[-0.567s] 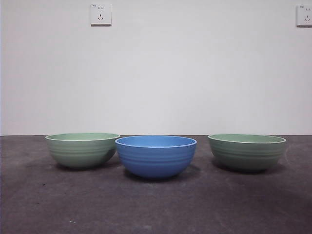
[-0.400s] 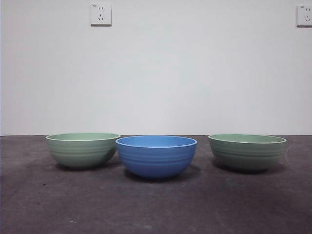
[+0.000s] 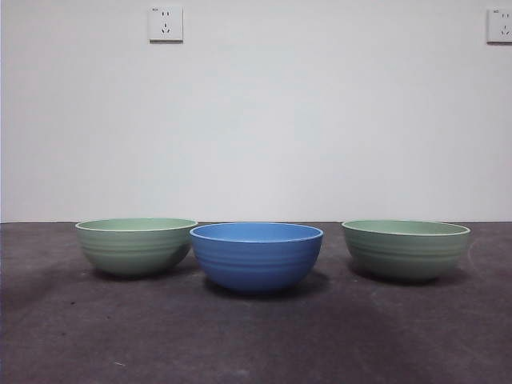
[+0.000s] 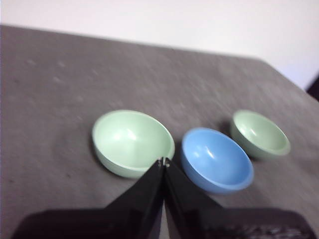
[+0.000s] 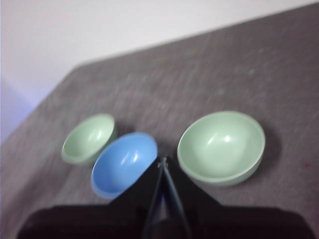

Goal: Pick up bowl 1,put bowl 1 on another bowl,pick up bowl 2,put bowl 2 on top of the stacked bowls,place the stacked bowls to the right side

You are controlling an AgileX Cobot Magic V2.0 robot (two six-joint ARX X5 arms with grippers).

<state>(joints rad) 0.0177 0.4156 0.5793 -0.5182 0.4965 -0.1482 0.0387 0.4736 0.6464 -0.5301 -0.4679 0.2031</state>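
Observation:
Three bowls stand apart in a row on the dark grey table (image 3: 256, 344), none resting on another. The blue ribbed bowl (image 3: 256, 256) (image 4: 217, 160) (image 5: 123, 163) is in the middle. One sage-green bowl (image 3: 136, 246) (image 4: 132, 142) (image 5: 89, 137) stands to its left and nearly touches it. A second sage-green bowl (image 3: 405, 249) (image 4: 260, 133) (image 5: 222, 147) stands further off to its right. My left gripper (image 4: 163, 161) hovers shut well short of the bowls, pointing forward toward them. My right gripper (image 5: 162, 161) hovers shut well short of the bowls too. Neither arm shows in the front view.
A white wall rises behind the table, with two sockets (image 3: 165, 23) (image 3: 499, 26) high up. The table's far edge (image 4: 149, 46) and a corner (image 5: 75, 67) show in the wrist views.

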